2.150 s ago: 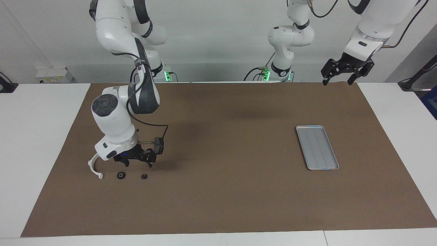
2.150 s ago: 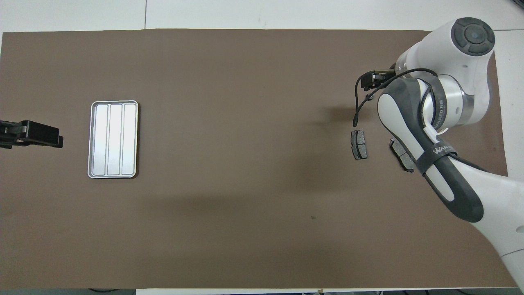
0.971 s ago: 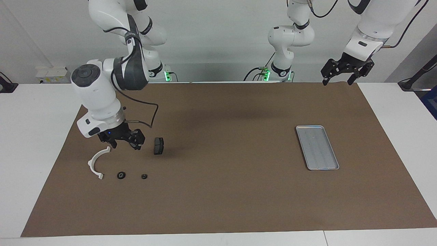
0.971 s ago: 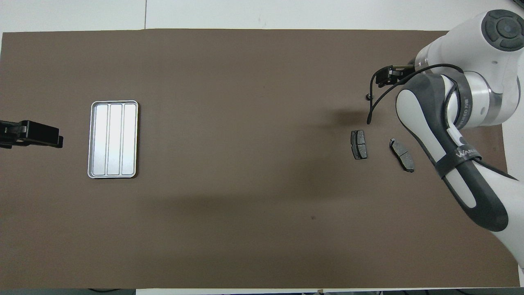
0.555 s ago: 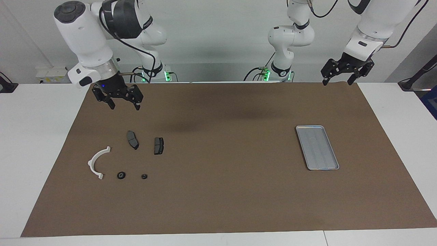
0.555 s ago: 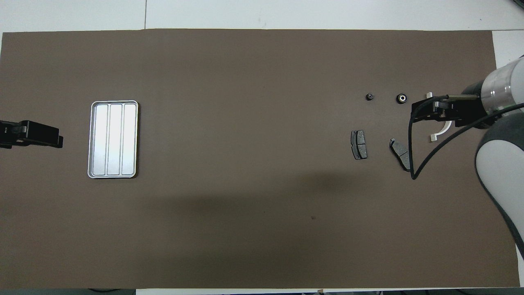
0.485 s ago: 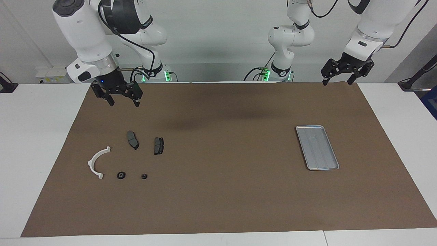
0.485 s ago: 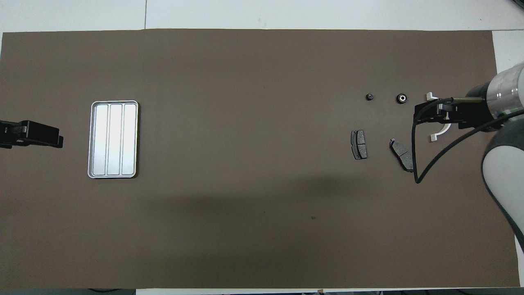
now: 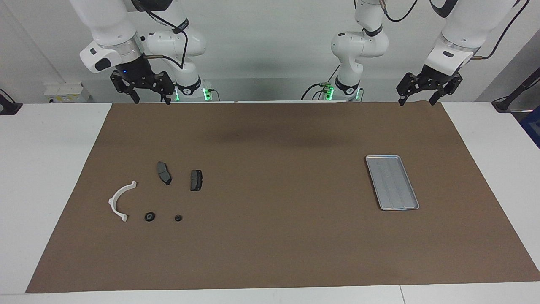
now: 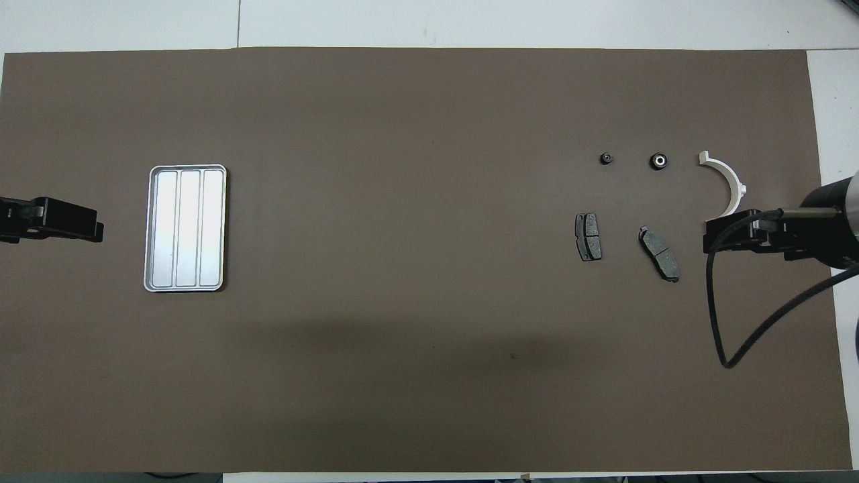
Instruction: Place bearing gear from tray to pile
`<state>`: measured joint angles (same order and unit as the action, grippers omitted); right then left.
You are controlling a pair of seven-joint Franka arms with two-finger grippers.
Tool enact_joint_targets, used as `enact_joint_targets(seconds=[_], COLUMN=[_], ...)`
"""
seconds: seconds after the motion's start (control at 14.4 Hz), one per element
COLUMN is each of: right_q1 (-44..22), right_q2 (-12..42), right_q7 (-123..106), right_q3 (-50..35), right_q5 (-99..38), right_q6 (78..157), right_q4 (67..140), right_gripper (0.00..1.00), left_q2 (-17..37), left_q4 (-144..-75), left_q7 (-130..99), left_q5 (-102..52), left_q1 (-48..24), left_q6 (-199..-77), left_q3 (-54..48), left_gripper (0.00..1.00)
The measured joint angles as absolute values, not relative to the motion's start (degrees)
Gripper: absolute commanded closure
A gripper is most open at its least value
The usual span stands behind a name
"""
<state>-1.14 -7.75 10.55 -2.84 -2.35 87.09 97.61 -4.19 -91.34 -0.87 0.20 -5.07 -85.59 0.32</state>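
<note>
The tray (image 9: 392, 182) lies bare at the right of the facing frame, toward the left arm's end of the worktop (image 9: 270, 236), its ridged floor holding nothing – so the bearing gear seems to have gone to the pile already. That pile sits at the lower left of the facing frame: a white arc bracket (image 9: 120, 200), two dark brake pads (image 9: 163, 172) (image 9: 195, 180) nearer the robots than the bracket, and two small round black parts, the larger bearing gear (image 9: 149, 216) and a smaller one (image 9: 178, 218), lying apart from each other just beside the bracket's lower end. I judge one of these to be the piece the task names, set down loose among its fellows rather than stacked, since such small rounds would roll off anything under them. The right tool (image 9: 143, 86) hangs high at the upper left of the frame, over the mat's edge by its own base, fingers apart and empty – clear of the pile, which suits a finished drop. The left tool (image 9: 427, 86) waits at the upper right, likewise spread and holding nothing.
</note>
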Motion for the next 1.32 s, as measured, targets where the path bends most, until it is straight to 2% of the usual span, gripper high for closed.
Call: enact_joint_targets(seconds=[0.55, 0.97, 1.32], right_q1=[0.97, 3.5, 3.91], right_q2=[-7.48, -3.58, -3.64], right_q7=[10.21, 9.43, 9.43], right_q3=[-2.9, -5.02, -6.32], right_q5=[-2.35, -2.35, -2.05], right_q6=[87.67, 89.49, 89.81], right_q4=[98.1, 97.49, 96.32], right_gripper=[0.0, 0.0, 0.0], left_q2=[-4.19, -4.19, -4.19], left_q4=[-91.34, -91.34, -91.34], left_q7=[-0.87, -0.87, -0.87], left_q5=[0.21, 0.2, 0.21], left_q1=[-5.07, -5.07, -5.07], left_q6=[-85.59, -85.59, -85.59], left_q3=[0.32, 0.32, 0.32], left_gripper=[0.0, 0.0, 0.0])
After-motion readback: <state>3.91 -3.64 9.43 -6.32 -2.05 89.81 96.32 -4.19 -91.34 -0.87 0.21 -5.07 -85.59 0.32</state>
